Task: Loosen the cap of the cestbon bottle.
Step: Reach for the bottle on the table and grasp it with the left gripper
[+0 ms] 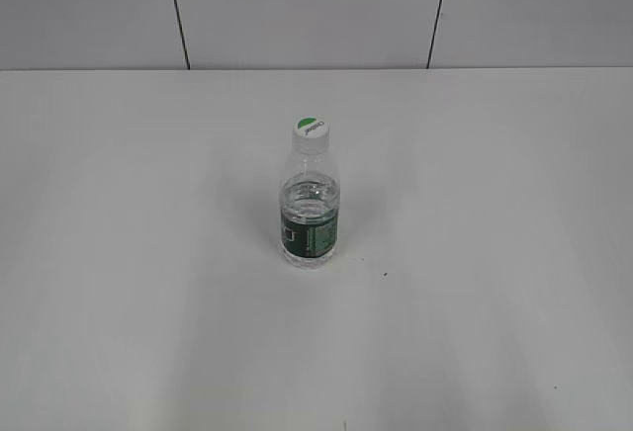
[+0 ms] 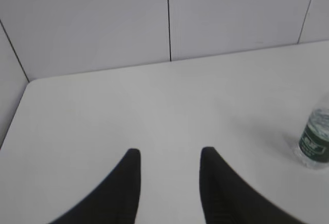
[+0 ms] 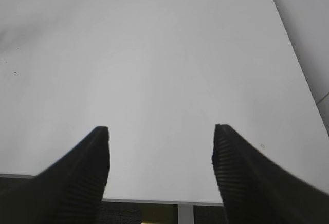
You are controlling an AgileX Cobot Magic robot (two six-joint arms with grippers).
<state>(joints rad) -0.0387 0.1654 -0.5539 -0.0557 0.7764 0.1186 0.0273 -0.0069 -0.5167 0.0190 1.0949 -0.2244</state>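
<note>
The cestbon bottle (image 1: pixel 310 215) stands upright in the middle of the white table, clear with a dark green label band. Its white cap (image 1: pixel 310 129) with a green patch sits on the neck. The bottle's lower part also shows at the right edge of the left wrist view (image 2: pixel 314 143); its cap is cut off there. My left gripper (image 2: pixel 169 153) is open and empty, well to the left of the bottle. My right gripper (image 3: pixel 160 129) is open and empty over the table's near edge; the bottle is out of that view. Neither gripper shows in the exterior view.
The white table (image 1: pixel 148 253) runs back to a white panelled wall (image 1: pixel 297 6) with dark seams. A small dark speck (image 1: pixel 385 274) lies on the table right of the bottle. The table's front edge (image 3: pixel 154 201) shows below my right gripper.
</note>
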